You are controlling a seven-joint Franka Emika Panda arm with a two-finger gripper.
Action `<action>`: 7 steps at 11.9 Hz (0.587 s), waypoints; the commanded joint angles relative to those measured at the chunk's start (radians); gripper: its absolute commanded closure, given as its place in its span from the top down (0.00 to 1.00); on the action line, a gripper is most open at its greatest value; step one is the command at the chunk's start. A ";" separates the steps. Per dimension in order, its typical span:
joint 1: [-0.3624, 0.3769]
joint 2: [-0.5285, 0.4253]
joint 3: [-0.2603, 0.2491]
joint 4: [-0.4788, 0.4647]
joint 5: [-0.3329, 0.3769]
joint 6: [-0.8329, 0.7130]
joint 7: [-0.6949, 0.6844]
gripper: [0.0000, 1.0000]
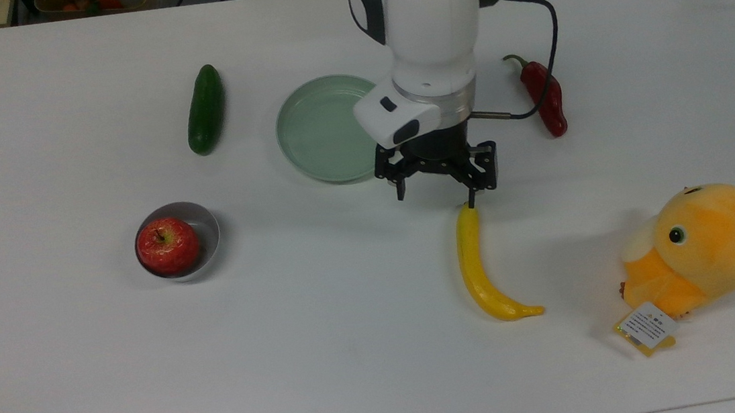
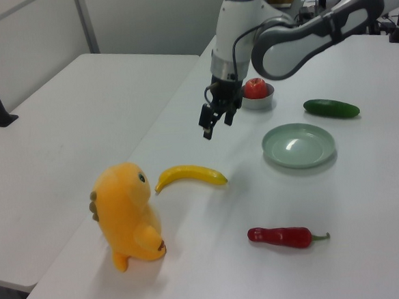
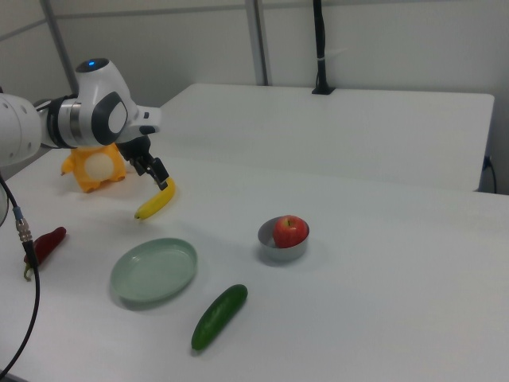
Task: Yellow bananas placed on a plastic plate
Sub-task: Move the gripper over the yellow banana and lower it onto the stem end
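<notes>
One yellow banana (image 1: 479,268) lies flat on the white table (image 1: 327,345), the landmark for this scene, with the robot arm's black gripper (image 1: 437,194) hovering well above the table near the fruit's blunt end. The fingers (image 1: 472,194) are spread apart and hold nothing; in the top view one fingertip sits right at the banana's upper end, while the left view shows the gripper (image 2: 210,123) raised clear of the fruit (image 2: 190,175). The banana rests apart from the pale green plastic plate (image 1: 321,130), which sits bare near the table's middle, the arm's white wrist overlapping its rim in the top view. Beside the plate on the table, toward the top view's left, lies a dark green cucumber (image 1: 205,109); toward the top view's right, a red chilli pepper (image 1: 545,97) lies partly behind the arm's cable. A red apple (image 1: 168,246) sits in a small grey bowl (image 1: 206,228) nearer the table's front in the top view. An orange-yellow plush toy (image 1: 698,249) with a paper tag stands near the banana's pointed tip, at the table's edge in the left view.
</notes>
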 commanded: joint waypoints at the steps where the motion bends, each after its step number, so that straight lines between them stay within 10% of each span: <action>1: 0.058 0.115 -0.022 0.120 -0.055 0.004 0.098 1.00; 7: 0.131 0.230 -0.088 0.161 -0.107 0.085 0.204 1.00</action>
